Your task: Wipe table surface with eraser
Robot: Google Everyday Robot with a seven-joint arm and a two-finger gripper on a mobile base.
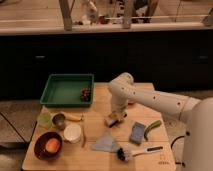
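Pincer (117,116) points straight down over mid-worktop (100,107), tip above the wood; clenched or released, cannot tell. Sponge (137,132) just right of the pincer, grey cloth (106,143) in front of it, brush (135,151) near the front edge. Green tray (66,90) back left; white cup (72,133) and dark bowl (48,146) front left

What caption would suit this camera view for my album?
The white robot's pincer above the light tan wooden tabletop, near a blue-grey sponge.
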